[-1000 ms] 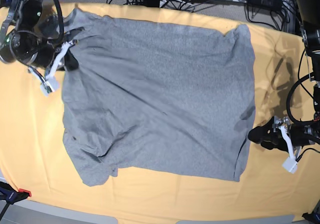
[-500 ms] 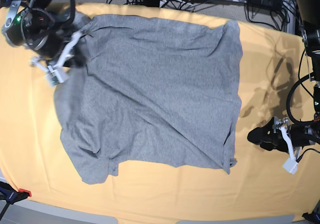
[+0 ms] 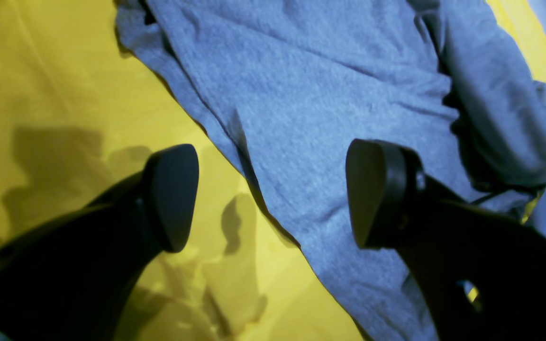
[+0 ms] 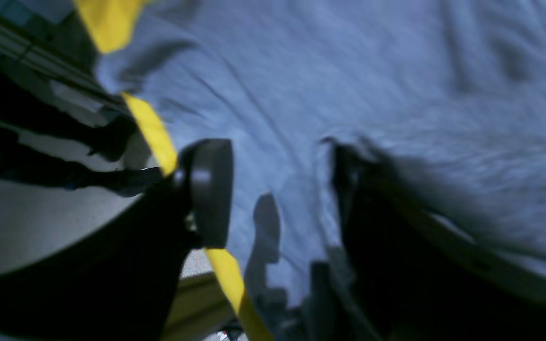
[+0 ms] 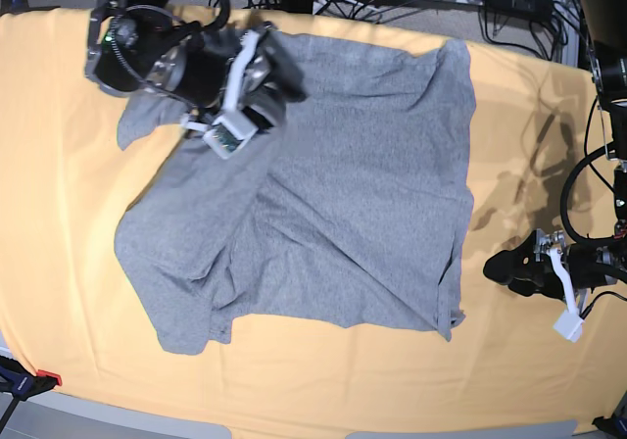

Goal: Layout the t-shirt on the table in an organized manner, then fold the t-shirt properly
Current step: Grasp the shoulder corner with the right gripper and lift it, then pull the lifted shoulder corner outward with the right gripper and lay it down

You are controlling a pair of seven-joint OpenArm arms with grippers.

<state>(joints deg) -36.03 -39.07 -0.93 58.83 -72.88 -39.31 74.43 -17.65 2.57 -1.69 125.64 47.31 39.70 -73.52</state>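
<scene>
The t-shirt (image 5: 323, 204) lies spread over the middle of the bench (image 5: 59, 214), plain grey side up, no lettering showing. Its near edge runs roughly straight along the front, ending at the base view's left in a rumpled sleeve, with soft diagonal creases crossing the body.

At that view's right, near the front, the left tool (image 5: 505, 266) hangs well above bare yellow cloth, just beside the shirt's side edge and apart from it. Its own wrist camera shows the left tool (image 3: 273, 199) with both black fingers spread wide and nothing between them; the shirt's hem (image 3: 254, 189) passes diagonally under the gap, one finger over the bench (image 3: 64, 85), the other over grey fabric.

Farther back, at the base view's upper left, the right tool (image 5: 279, 72) sits over the shirt's far edge, near the neck and shoulder area. The right wrist picture is blurred: the right tool (image 4: 282, 189) has a clear gap between its two dark pads, with the t-shirt (image 4: 396, 71) lying below and behind them. Whether fabric still catches on the far pad cannot be told.
</scene>
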